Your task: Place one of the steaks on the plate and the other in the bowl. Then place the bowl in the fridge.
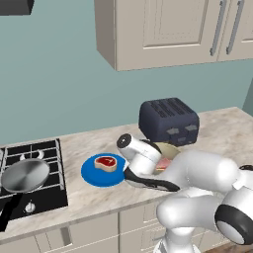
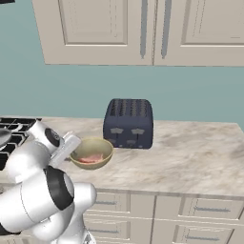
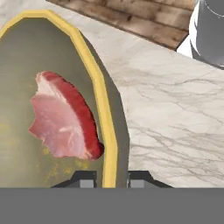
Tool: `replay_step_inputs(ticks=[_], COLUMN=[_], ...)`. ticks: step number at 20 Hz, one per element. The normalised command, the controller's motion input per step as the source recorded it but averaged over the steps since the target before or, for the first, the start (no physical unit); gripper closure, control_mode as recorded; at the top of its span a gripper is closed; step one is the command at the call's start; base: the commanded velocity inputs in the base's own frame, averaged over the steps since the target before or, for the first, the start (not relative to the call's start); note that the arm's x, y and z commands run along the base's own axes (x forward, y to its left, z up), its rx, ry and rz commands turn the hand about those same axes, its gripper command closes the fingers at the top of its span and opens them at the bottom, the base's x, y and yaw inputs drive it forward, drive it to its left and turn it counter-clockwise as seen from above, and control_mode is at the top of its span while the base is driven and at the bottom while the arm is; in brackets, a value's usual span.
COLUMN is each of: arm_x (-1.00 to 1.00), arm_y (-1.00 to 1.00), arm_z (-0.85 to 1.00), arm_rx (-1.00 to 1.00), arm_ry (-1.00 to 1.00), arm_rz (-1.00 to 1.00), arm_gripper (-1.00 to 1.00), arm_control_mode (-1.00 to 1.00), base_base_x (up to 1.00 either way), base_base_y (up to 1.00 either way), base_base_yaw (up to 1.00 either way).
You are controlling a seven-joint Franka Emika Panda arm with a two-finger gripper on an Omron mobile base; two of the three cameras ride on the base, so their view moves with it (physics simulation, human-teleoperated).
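From the left base view, you have the deeper red steak [image 1: 105, 162] already lying on the flat round bright blue plate [image 1: 94, 175] beside the dark grey toaster [image 1: 169, 121]. The right base view shows the round yellowish-olive bowl [image 2: 91, 153] holding the pale pink steak [image 2: 91, 158] on the marble counter [image 2: 190, 152]. In the hand view, your gripper [image 3: 111, 179] is clenched across the bowl's rim (one finger inside, one outside), presumably to carry it fridgeward.

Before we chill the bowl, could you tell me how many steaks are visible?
2. A red steak lies on the blue plate; a pale pink steak lies in the olive bowl.
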Motion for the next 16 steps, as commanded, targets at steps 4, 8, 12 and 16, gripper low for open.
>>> replay_step_inputs(ticks=[4,8,12,16], arm_x=[-0.46,-0.27,-0.4,-0.85], arm_y=[-0.11,-0.38,-0.49,-0.55], arm_z=[0.44,0.68,0.64,0.41], arm_rx=[-0.01,0.0,0.0,0.0], arm_ry=[-0.03,-0.08,0.0,0.0], arm_rz=[0.15,0.24,0.29,0.37], arm_gripper=[1.0,1.0,1.0,1.0], arm_control_mode=[-1.0,-1.0,-1.0,-1.0], base_base_x=[0.0,0.0,0.0,0.0], base_base_y=[0.0,0.0,0.0,0.0], base_base_yaw=[0.0,0.0,0.0,0.0])
